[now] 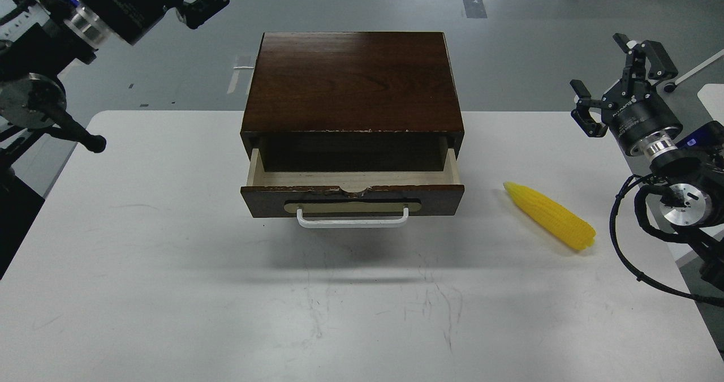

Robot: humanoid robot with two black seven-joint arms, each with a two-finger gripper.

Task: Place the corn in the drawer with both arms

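The yellow corn lies on the white table, to the right of the drawer, its pointed end toward the box. The drawer of the dark brown box is pulled partly out, and the pale wood inside shows nothing in it. Its white bar handle faces me. My left gripper is high at the top left, beyond the table's far edge, open and empty, partly cut off by the view's edge. My right gripper is open and empty, raised behind and to the right of the corn.
Black cables of the right arm hang over the table's right edge near the corn. The left arm's joints sit over the table's far left corner. Grey floor lies beyond the table.
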